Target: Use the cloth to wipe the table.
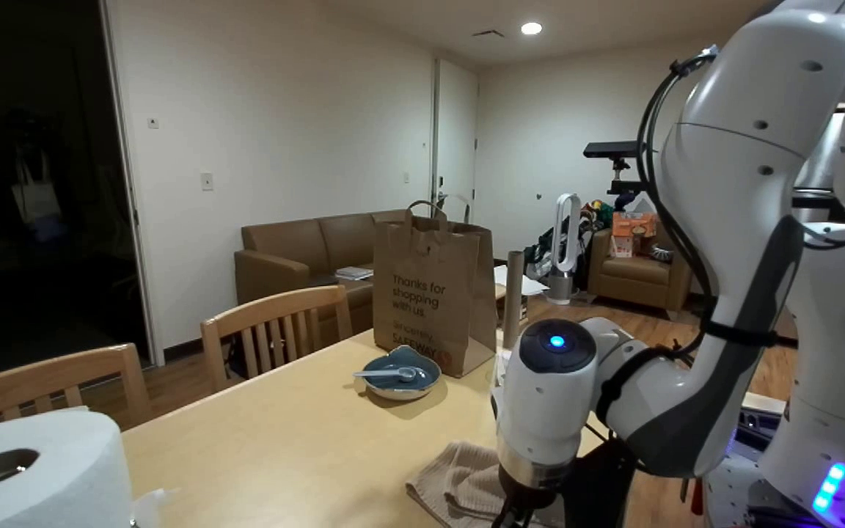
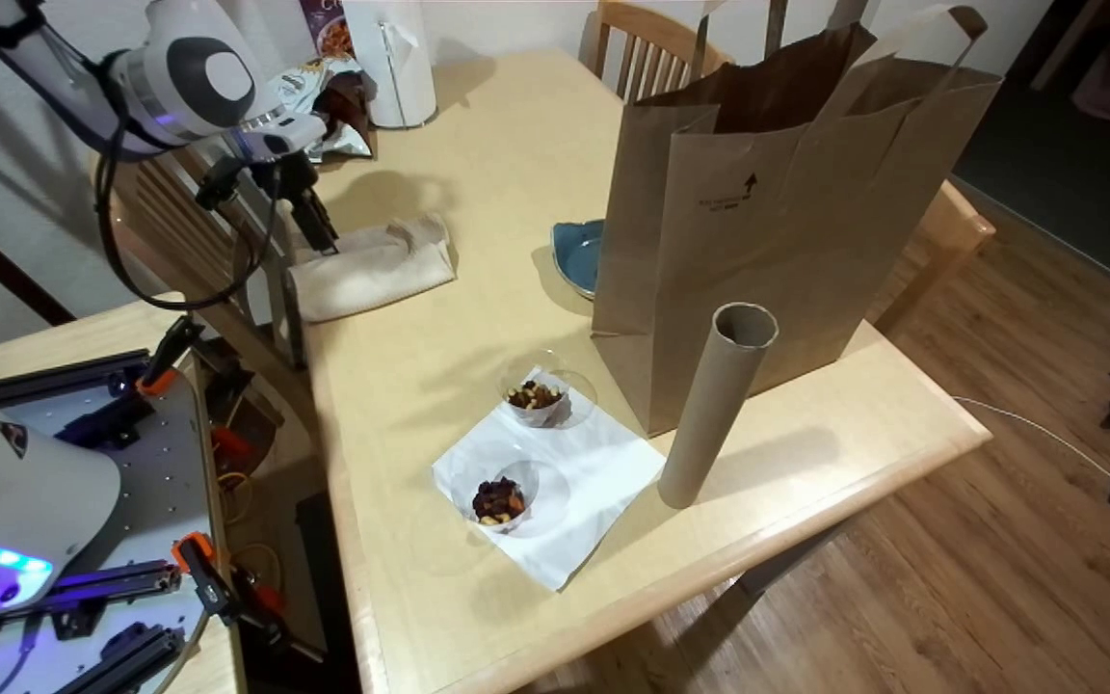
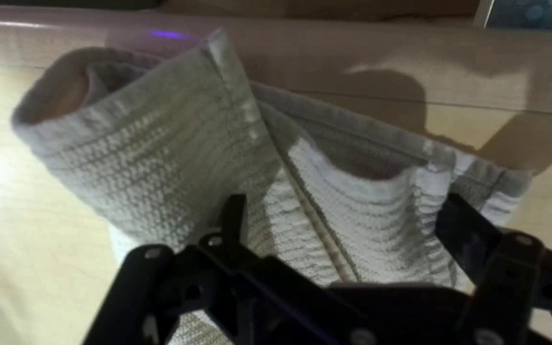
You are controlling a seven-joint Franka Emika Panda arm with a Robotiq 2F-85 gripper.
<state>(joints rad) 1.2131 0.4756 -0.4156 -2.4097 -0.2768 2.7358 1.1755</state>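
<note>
Cloth [image 3: 257, 172], beige, ribbed weave, stitched hem, loosely folded; lies on the table [image 2: 497, 164] near its edge. Gripper [image 3: 343, 205], black, at the cloth; jaws spread, folds visible between them; contact uncertain. Table, pale wood-look top, rounded edge. Bowl [image 1: 399, 361], blue-glazed interior, uneven rim; spoon [image 1: 382, 373] laid across it. Bag [image 2: 767, 231], brown paper, creased, upright, handled. Tube [image 2: 717, 410], hollow cardboard, standing just beside the bag. Sheet [image 2: 603, 482], white paper, squarish; two clear cups [image 2: 541, 417] at its edges, chunky dark contents. Roll [image 1: 63, 469], white paper, cylindrical, upright.
</note>
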